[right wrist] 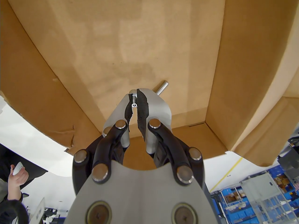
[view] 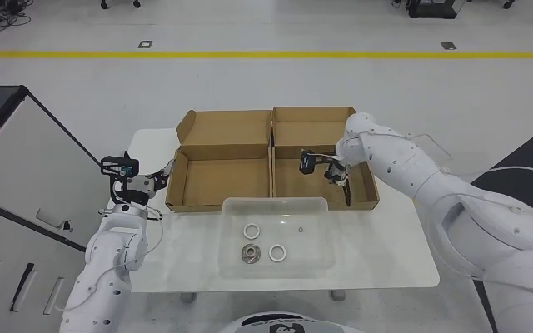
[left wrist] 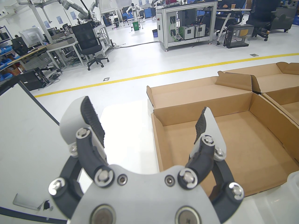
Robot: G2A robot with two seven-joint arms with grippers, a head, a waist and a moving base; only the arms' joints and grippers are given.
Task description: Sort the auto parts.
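Note:
My right gripper [right wrist: 134,95] [view: 346,196] hangs inside the right cardboard box [right wrist: 140,36] [view: 293,185], shut on a small bolt [right wrist: 134,100] held between its fingertips. The threaded end of a second bolt [right wrist: 162,86] pokes out from behind one finger, against the box floor. My left gripper [left wrist: 144,108] [view: 156,178] stands open with nothing in it at the table's left side, just outside the left cardboard box [left wrist: 233,145] [view: 218,176]. A clear tray [view: 316,250] in front of the boxes holds two white rings [view: 251,231] [view: 278,251], a metal round part [view: 248,253] and a small piece [view: 301,226].
Both boxes stand side by side with lids folded back, away from the robot. A white board [view: 42,158] leans beside the table's left end. In the right wrist view a person's hand [right wrist: 17,176] holds a small white device, off the table.

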